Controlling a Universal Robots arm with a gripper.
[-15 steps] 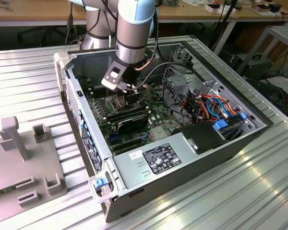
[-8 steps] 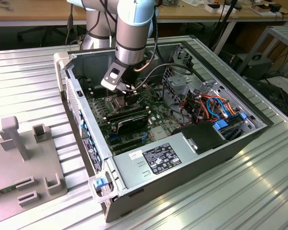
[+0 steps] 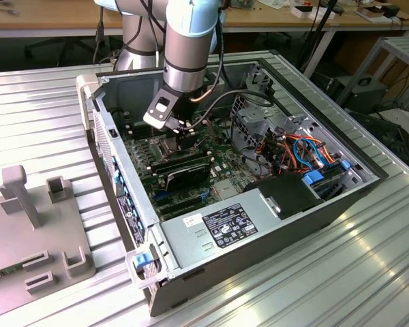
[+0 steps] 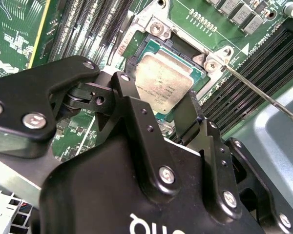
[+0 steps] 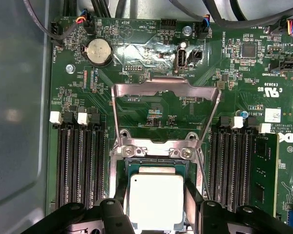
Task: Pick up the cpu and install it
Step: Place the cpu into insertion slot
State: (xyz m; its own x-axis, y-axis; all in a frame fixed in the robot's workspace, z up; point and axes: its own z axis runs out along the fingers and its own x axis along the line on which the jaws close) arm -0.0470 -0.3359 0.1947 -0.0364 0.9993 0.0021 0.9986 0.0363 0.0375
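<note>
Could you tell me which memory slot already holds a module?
The outermost slot on the side away from the grey case wall, carrying a green module; the rest are empty.

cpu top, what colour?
The cpu is pale silver-grey metal on top, with a green edge around it. It shows best in the first wrist view.

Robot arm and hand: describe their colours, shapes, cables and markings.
The arm is a thick silver-grey tube with pale blue joint caps. A black cable runs down its side, and a light grey bracket sits at its wrist. The hand is matte black, built of rounded hinged links fastened with silver screws; its body carries white lettering.
</note>
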